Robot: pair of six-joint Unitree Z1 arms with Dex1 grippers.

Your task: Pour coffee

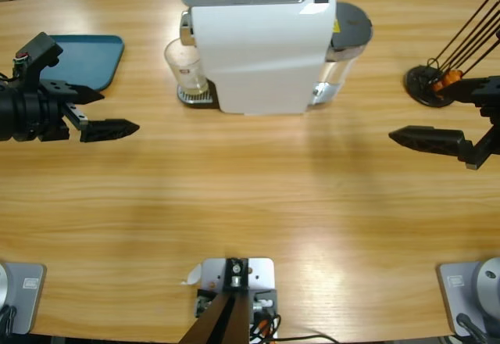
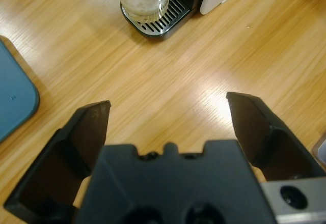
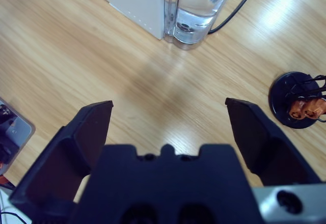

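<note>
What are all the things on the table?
machine: 1, white, top middle of the table.
glass: 1, clear, on the machine's drip tray.
water tank: 1, clear, at the machine's back.
tray: 1, teal, top left.
stand: 1, black round base with thin rods, far right.
table: 1, light wood.
left end effector: 1, black, open, holding nothing.
right end effector: 1, black, open, holding nothing.
</note>
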